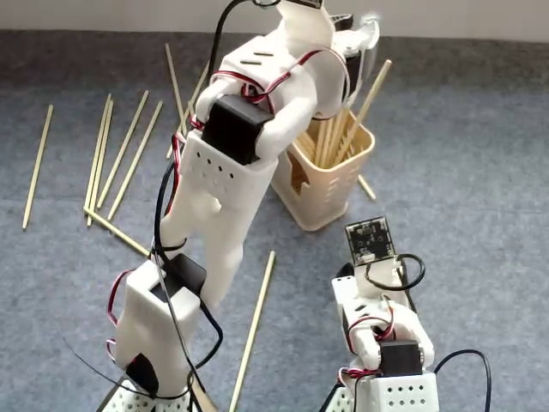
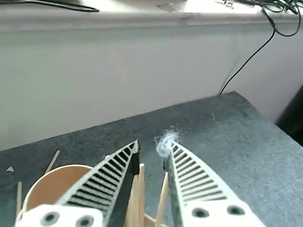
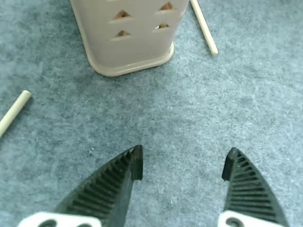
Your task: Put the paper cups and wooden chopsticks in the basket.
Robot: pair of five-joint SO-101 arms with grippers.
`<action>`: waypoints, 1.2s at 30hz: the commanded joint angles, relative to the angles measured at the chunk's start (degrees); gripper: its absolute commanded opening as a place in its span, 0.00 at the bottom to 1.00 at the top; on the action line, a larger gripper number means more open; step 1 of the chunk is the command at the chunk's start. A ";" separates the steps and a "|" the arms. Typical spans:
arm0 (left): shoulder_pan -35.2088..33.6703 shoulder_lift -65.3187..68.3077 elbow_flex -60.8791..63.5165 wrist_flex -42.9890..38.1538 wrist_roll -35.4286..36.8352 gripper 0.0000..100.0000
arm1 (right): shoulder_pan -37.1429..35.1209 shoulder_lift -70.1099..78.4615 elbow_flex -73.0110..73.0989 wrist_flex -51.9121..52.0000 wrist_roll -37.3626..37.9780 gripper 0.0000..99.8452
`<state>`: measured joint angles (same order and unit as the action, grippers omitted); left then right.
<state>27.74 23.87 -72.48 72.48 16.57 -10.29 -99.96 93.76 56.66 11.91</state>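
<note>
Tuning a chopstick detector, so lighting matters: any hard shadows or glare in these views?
High view: soft, even light, no hard shadow around the basket. Left wrist view: the pale wall is bright but shows no glare. Right wrist view: matte carpet, no hard shadows.

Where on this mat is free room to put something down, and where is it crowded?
Free: the grey mat right of the beige slotted plastic basket, and the strip between it and the right arm's open dark pincer. Crowded: left of the basket, where loose wooden chopsticks lie.
</note>
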 commanded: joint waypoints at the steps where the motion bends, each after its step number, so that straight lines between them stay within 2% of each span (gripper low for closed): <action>1: -7.08 -3.47 -4.79 5.71 0.18 0.12 | -0.57 -0.57 -0.13 0.31 -0.18 0.28; 5: -23.08 -7.43 -10.59 21.71 -0.44 0.12 | -0.48 -0.57 -0.13 0.31 -0.18 0.28; 7: -30.81 -8.13 -10.24 29.98 -7.91 0.12 | -0.48 -0.57 -0.13 0.40 -0.18 0.28; 8: -33.98 -8.04 -7.08 31.03 -13.54 0.12 | -0.48 -0.57 -0.13 0.40 -0.18 0.28; 10: -39.96 -8.57 4.97 30.42 -20.84 0.12 | -0.48 -0.57 -0.22 1.01 -0.18 0.28; 14: -45.41 -8.66 29.23 28.84 -26.46 0.12 | -0.48 -0.57 -0.22 1.45 -0.18 0.28; 17: -48.04 -5.85 43.74 19.43 -31.38 0.12 | -0.48 -0.57 -0.22 1.45 -0.18 0.28; 20: -52.35 -1.89 49.80 8.26 -31.65 0.12 | -0.48 -0.57 -0.22 1.45 -0.18 0.28; 22: -54.64 1.45 49.54 5.10 -32.44 0.13 | -0.48 -0.57 -0.22 1.45 -0.18 0.28; 27: -56.48 10.15 44.26 7.65 -44.04 0.26 | -0.48 -0.57 -0.22 1.36 -0.18 0.28; 32: -58.07 18.51 33.45 9.58 -44.92 0.25 | -0.48 -0.57 -0.22 1.27 -0.18 0.28; 36: -57.54 25.10 24.31 14.07 -44.92 0.25 | -0.48 -0.57 -0.22 1.27 -0.18 0.28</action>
<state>-29.93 46.99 -40.92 83.91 -28.00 -10.29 -99.96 93.76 57.89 11.91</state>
